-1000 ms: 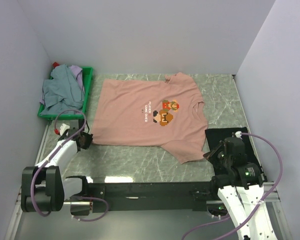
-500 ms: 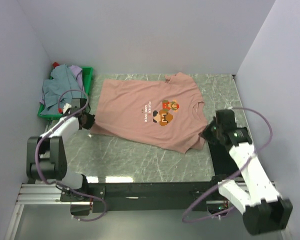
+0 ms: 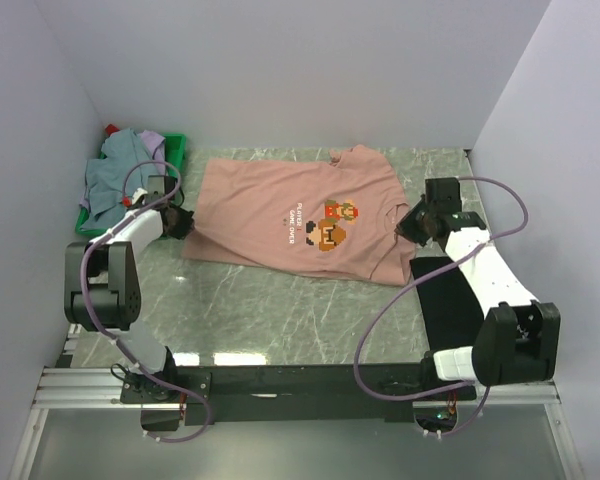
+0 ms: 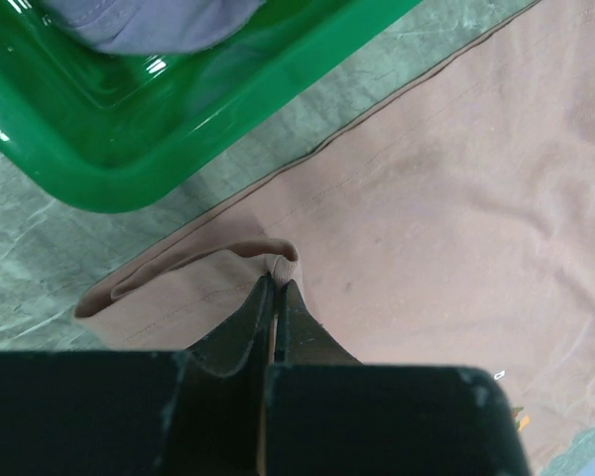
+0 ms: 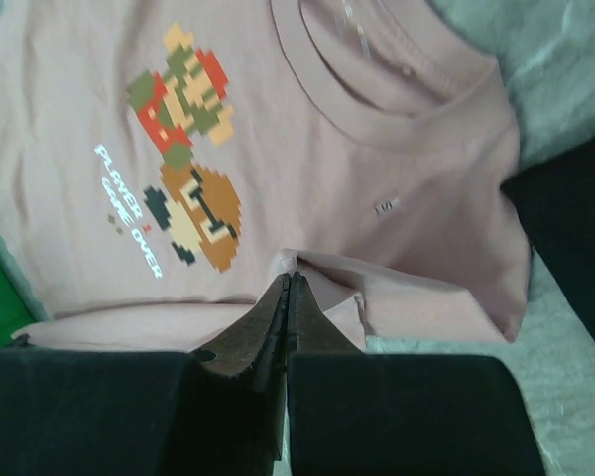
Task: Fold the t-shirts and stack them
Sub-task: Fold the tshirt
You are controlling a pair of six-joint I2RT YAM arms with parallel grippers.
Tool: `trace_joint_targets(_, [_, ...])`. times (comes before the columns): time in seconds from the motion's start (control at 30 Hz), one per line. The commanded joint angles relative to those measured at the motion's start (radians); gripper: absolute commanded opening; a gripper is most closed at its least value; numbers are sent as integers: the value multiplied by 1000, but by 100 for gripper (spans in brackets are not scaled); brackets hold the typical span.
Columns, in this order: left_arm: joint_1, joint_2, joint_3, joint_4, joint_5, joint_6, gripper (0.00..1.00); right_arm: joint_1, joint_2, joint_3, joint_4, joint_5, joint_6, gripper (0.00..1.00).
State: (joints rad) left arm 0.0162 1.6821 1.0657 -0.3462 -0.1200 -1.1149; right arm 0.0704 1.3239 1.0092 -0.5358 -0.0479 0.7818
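Overhead and wrist views. A green-grey marbled table top (image 3: 280,310) is enclosed by plain pale walls (image 3: 280,70). At the far left stands a green plastic crate (image 3: 177,152) holding a crumpled grey-blue cloth shirt (image 3: 115,185) and a lavender one (image 3: 152,141). The crate's near corner lies just beside the left arm, apart from the pink cloth. A flat black cloth t-shirt (image 3: 460,300) lies at the right, and the right arm reaches over its far end. A looping purple cable trails from each arm.

The salmon-pink short-sleeved t-shirt (image 3: 280,215), with a pixel-figure chest print (image 5: 183,149), is spread at the table's centre, collar to the right. Its near side is turned up where the arms grip it.

The left gripper (image 4: 276,288) is closed, pinching a raised fold at the shirt's near hem corner. The right gripper (image 5: 288,283) is likewise closed, nipping a fold of the pink cloth below the print, near the collar and sleeve.
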Motion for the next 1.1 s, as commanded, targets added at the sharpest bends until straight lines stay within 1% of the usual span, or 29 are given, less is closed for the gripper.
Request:
trace_joint_targets(0.0, [-2, 10, 48, -4, -4, 9, 1, -21, 30, 86, 47, -20, -27, 0])
trace_joint_targets(0.1, [-2, 28, 63, -5, -3, 4, 1, -21, 67, 127, 39, -24, -36, 0])
trace_joint_targets(0.27, [-2, 42, 91, -11, -13, 13, 1, -50, 84, 121, 53, -30, -32, 0])
trace_joint_targets(0.37, [-2, 60, 112, -17, -7, 18, 1, -112, 89, 108, 68, -56, -35, 0])
trace_joint_targets(0.53, [-2, 79, 134, -20, -6, 15, 1, -152, 100, 100, 88, -78, -41, 0])
trace_joint_targets(0.7, [-2, 94, 157, -19, -1, 18, 1, -158, 138, 123, 100, -102, -44, 0])
trace_joint_targets(1.07, [-2, 123, 181, -17, -7, 23, 1, -164, 199, 166, 105, -102, -36, 0])
